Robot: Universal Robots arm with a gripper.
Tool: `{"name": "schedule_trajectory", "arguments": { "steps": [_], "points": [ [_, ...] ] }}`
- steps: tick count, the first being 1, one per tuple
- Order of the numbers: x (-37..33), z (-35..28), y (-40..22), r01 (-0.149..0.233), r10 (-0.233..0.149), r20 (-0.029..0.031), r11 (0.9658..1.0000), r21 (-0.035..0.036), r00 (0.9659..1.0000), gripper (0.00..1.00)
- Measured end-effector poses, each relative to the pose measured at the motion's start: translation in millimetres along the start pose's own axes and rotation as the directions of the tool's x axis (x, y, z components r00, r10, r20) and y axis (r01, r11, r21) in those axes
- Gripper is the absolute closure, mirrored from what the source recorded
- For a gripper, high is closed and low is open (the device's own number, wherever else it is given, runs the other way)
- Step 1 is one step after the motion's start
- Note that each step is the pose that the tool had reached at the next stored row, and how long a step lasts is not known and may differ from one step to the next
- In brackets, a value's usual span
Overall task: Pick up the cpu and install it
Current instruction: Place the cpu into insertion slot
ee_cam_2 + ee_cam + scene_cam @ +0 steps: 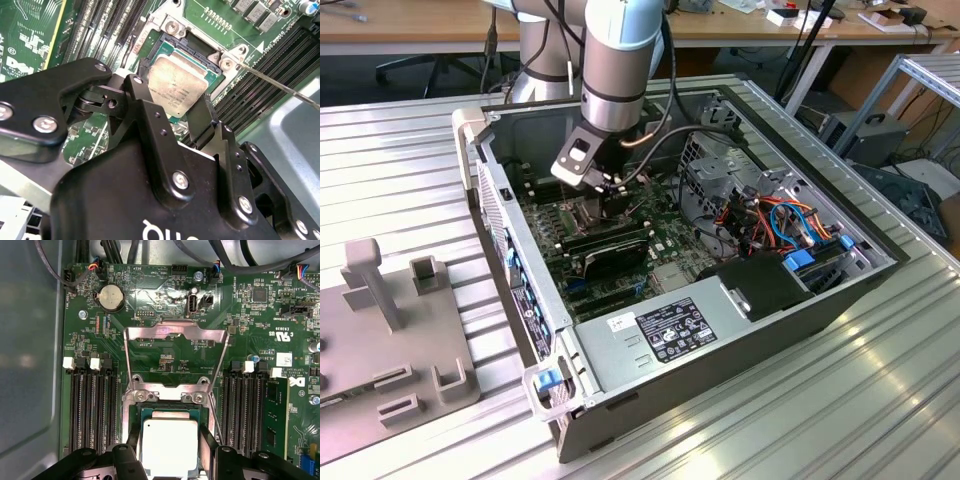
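The cpu (pixel 170 445), a square chip with a silver lid, lies between the two black fingers of my gripper (pixel 170 462), right over the open socket (pixel 165 396) on the green motherboard. In the second wrist view the cpu (pixel 178 86) sits slightly askew over the socket frame (pixel 172 26), with my gripper (pixel 172 102) shut on two opposite edges. In the exterior view the gripper (pixel 610 195) reaches down into the open computer case (pixel 720 340). The socket's metal load plate (pixel 175 332) is flipped up and back.
Memory slots (pixel 95 410) flank the socket on both sides. A thin retention lever (pixel 280 86) sticks out beside the socket. Cables and a drive cage (pixel 770 215) fill the case toward the exterior view's right. A grey fixture (pixel 390 340) stands on the table at the exterior view's left.
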State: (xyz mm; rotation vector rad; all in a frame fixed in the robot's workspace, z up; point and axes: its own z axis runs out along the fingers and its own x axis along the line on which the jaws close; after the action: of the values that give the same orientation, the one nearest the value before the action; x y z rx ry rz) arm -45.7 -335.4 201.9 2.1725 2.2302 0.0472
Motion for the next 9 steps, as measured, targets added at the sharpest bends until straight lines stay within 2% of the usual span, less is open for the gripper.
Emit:
{"name": "schedule_trajectory", "arguments": {
  "steps": [9],
  "points": [
    [0.0,2.9,-0.1,0.000,0.000,0.0002,1.0000,0.0001,1.0000,0.45]
  ]
}}
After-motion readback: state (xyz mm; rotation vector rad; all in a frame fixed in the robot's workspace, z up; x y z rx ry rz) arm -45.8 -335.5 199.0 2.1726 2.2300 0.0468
